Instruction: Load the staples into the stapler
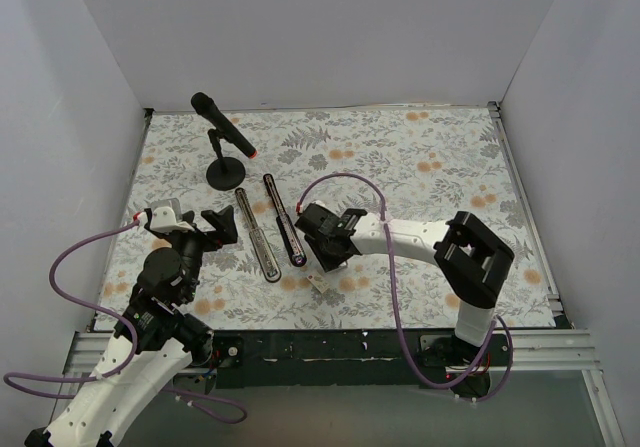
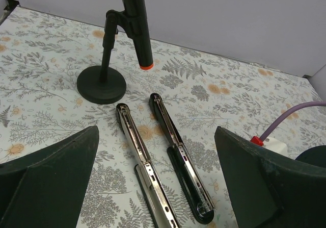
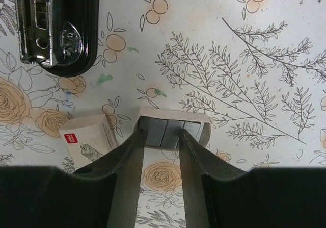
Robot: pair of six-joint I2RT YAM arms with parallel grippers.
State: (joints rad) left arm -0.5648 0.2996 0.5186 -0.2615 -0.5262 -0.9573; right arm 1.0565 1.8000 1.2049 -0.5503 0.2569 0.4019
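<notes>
Two staplers lie opened flat on the flowered mat, one silver-grey (image 1: 258,235) (image 2: 145,167) and one black, side by side. My left gripper (image 1: 222,223) (image 2: 158,187) is open wide and empty, hovering just left of the staplers. My right gripper (image 1: 325,257) (image 3: 162,136) is narrowed, its fingertips down in a small cardboard tray (image 3: 204,128), one on each side of the grey staple blocks (image 3: 165,132). The box sleeve (image 3: 89,138) (image 1: 315,282) lies just left of it. The black stapler's end (image 3: 56,24) shows at the top left of the right wrist view.
A black microphone (image 1: 222,122) (image 2: 135,24) on a round stand (image 1: 225,174) (image 2: 102,85) stands behind the staplers. White walls close in the back and sides. The right arm's purple cable (image 1: 345,179) arches over the mat.
</notes>
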